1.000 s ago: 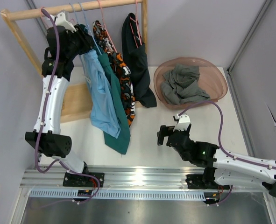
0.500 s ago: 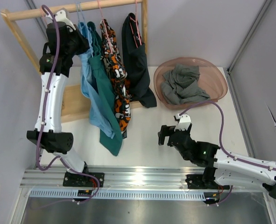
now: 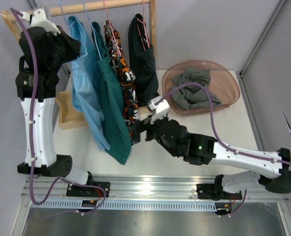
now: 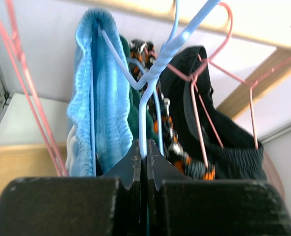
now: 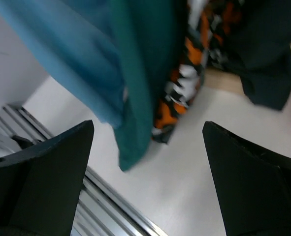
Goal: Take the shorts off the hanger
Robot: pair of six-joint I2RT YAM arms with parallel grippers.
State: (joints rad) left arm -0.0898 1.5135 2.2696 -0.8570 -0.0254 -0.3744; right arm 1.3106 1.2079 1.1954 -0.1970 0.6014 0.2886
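My right end effector (image 3: pixel 140 130) is closest to me, well above the white table (image 3: pixel 234 123). Its two fingers (image 5: pixel 51 167) are spread as wide as they go, and there is nothing between them. It points at the bottom ends of the hanging shorts and sits just beside them.

The dark teal shorts (image 3: pixel 111 113) hang the lowest. To their left are the light blue shorts (image 3: pixel 83 93). To their right are the orange, black and white patterned shorts (image 3: pixel 125 83), and then the black shorts (image 3: pixel 144 59). All four hang side by side and press together.

Over on the right, a pink bowl (image 3: pixel 229 81) sits on the table. The grey shorts (image 3: pixel 192 88) lie crumpled inside it.

My left end effector (image 4: pixel 143 147) is high up and far back. Its fingers are squeezed tight on the thin wire of a blue hanger (image 4: pixel 157 73). One side of that wire goes into the top of the light blue shorts. Pink hangers (image 4: pixel 199 108) hold the patterned and black shorts. The hooks all hang on the wooden rail (image 3: pixel 96 6) at the very back.
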